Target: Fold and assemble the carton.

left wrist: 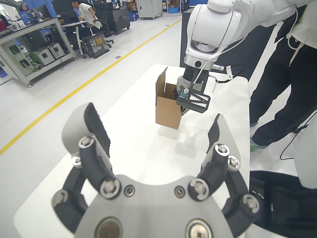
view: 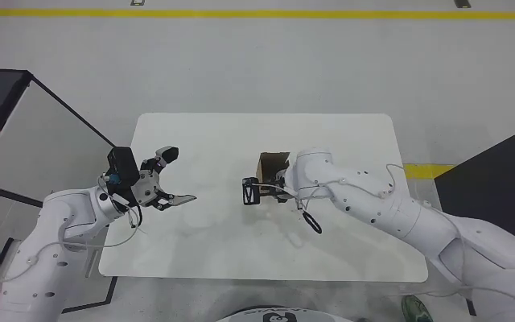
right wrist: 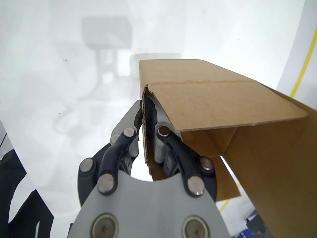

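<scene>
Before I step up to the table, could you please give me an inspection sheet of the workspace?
Surface: white table, carrying the carton.
Job's things: brown carton upright, top open, one flap raised.
Clutter: nothing seen.
Tools: left tool open, apart from the carton; right tool shut on a carton wall.
Cables: white cable at the right wrist; black loop hanging below that arm.
Surroundings: grey floor, yellow line beyond the table.

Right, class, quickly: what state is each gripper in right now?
Left gripper: open, holding nothing, apart from the box.
Right gripper: closed on one wall of the box.
</scene>
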You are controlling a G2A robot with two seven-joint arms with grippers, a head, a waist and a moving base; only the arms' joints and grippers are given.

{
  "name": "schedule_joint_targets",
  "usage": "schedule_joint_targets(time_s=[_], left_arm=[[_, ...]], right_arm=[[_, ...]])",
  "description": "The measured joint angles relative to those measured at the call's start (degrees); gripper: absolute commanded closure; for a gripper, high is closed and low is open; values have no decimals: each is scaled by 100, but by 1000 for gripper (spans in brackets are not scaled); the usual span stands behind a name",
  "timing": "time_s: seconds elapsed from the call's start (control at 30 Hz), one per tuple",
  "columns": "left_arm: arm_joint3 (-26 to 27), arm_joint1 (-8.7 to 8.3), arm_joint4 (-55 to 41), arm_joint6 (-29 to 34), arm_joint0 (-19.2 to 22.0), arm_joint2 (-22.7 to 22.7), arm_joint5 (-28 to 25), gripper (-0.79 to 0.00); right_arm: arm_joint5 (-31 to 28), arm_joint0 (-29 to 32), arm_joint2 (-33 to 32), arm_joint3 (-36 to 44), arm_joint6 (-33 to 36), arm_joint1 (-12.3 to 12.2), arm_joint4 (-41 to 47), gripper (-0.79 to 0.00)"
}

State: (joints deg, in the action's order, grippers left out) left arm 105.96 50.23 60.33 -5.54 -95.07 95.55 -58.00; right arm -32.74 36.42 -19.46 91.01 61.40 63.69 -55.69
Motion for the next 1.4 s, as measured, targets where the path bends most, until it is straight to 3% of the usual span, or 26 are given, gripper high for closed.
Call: schedule_joint_targets(time_s=[1.03,1.1,1.4], left_arm=[[0,0,0,0,0,0,0,-785],[0,0,0,0,0,0,0,-785],[0,0,0,0,0,0,0,-785]], right_arm=[[238,251,14,-409,376,333,-105,-3],[235,260,3,-436,386,352,-109,-95],[193,289,-50,-528,423,429,-118,-145]])
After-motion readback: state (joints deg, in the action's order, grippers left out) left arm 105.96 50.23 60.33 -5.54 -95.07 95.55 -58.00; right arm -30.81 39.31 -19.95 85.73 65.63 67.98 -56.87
